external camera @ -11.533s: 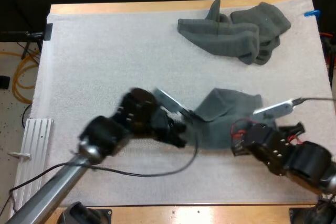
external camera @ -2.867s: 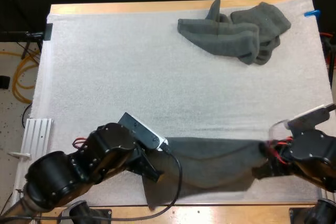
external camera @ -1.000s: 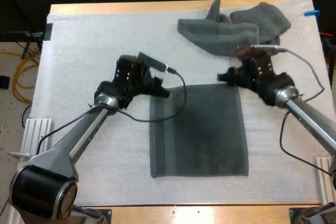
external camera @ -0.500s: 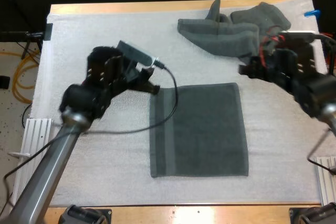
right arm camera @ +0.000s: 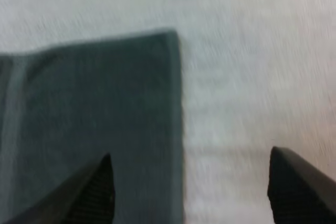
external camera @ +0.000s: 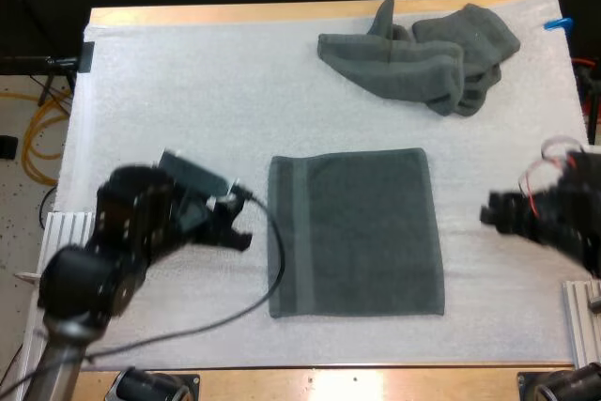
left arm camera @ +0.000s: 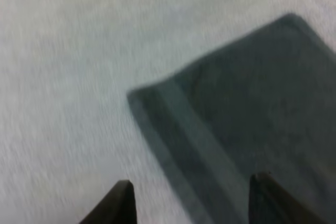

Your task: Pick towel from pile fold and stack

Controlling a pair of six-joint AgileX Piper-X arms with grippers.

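Note:
A dark grey-green towel (external camera: 357, 232) lies spread flat in the middle of the mat. A crumpled pile of towels (external camera: 423, 58) sits at the far right. My left gripper (external camera: 239, 232) hovers just off the flat towel's left edge, open, with nothing in it. In the left wrist view my left gripper (left arm camera: 191, 205) straddles that towel's (left arm camera: 247, 114) striped edge near its corner. My right gripper (external camera: 493, 213) is open to the right of the towel, over bare mat. In the right wrist view my right gripper (right arm camera: 191, 192) spans the towel's (right arm camera: 94, 108) right edge.
The white mat (external camera: 188, 91) covers the table up to its wooden edges. A pale ribbed rail (external camera: 66, 232) lies off the mat's left side, close to my left arm.
Both arms have drawn back from the flat towel's far corners toward the near side and outward. The towel stays spread flat where it was let go.

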